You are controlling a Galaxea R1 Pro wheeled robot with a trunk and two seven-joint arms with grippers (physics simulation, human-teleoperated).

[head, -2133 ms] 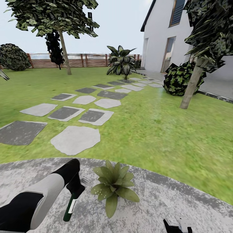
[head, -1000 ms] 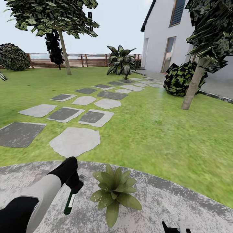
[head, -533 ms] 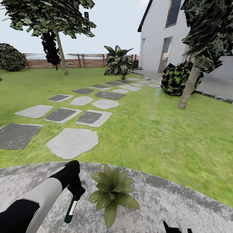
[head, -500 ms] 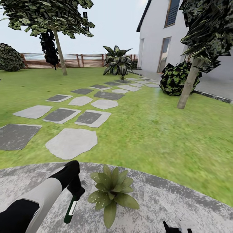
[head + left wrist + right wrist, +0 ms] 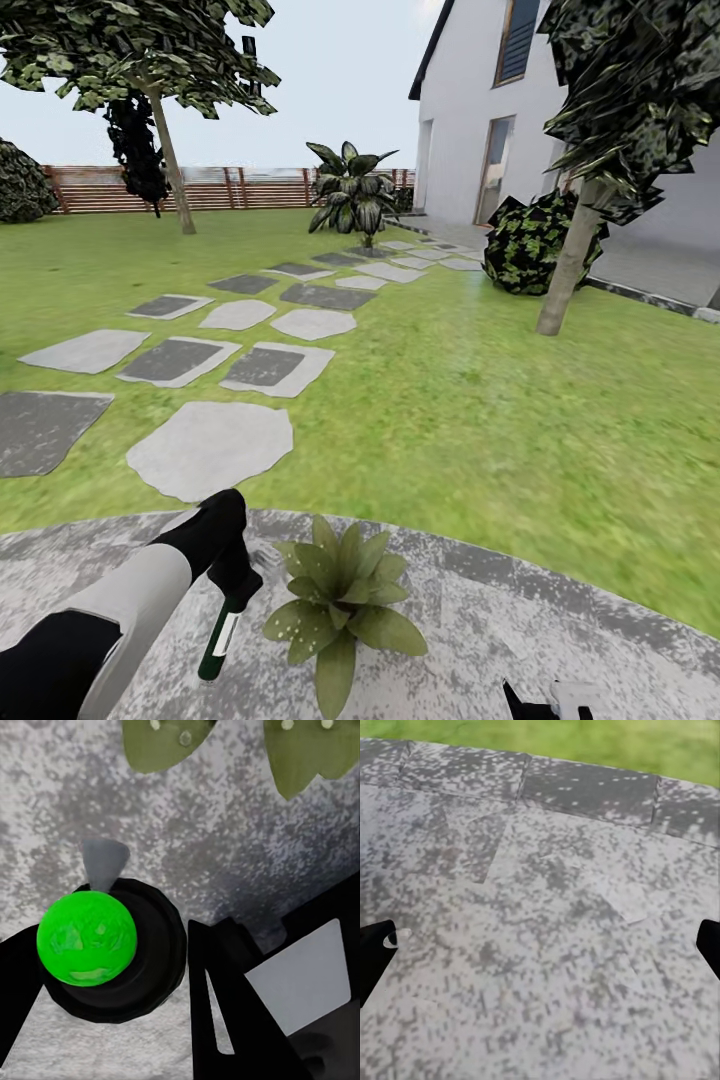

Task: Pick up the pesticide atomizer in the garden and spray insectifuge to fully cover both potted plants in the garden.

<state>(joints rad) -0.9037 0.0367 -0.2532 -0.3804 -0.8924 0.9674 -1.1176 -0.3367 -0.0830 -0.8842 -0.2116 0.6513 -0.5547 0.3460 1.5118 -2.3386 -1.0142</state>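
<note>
My left hand clamps pesticide atomizer | nozzle beside potted plant | risk: spray misses the far leaves, leaving them uncovered

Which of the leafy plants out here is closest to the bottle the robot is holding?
The small potted plant on the grey patio, right beside the pesticide atomizer; the big broad-leaved bush stands far off by the fence.
</note>
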